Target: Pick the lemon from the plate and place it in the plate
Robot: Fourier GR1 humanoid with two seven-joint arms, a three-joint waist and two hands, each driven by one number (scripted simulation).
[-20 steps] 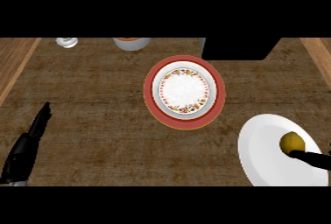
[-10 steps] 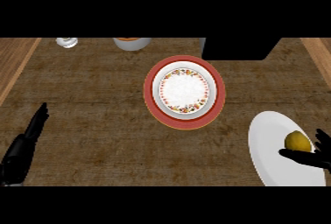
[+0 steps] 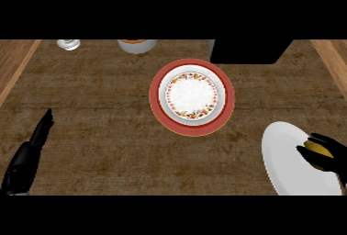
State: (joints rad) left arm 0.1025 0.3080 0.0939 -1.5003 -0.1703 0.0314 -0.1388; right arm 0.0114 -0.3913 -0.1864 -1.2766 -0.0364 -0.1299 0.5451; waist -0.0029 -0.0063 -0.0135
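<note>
Head view has the black right hand (image 3: 324, 156) curled around the small yellow lemon (image 3: 316, 147) on the plain white plate (image 3: 284, 160), left hand (image 3: 30, 153) resting open. Lemon's probably light, firm and kinda rolly, so wrapping its middle seems right

Not much of the robot in shot, honestly. The left hand (image 3: 28, 156) is plain matte black, long and slim, tapering to a narrow pointed tip, with a thicker, blockier part toward the lower edge of the view. There's a small paler grey patch right at its bottom end, which could be where the forearm begins, hard to tell. The right hand (image 3: 327, 156) is the same flat black, with chunky rounded fingers (image 3: 330, 142) and a thick thumb. No logos, screws, cables or markings that I can make out on either one, just smooth dark surfaces.
</note>
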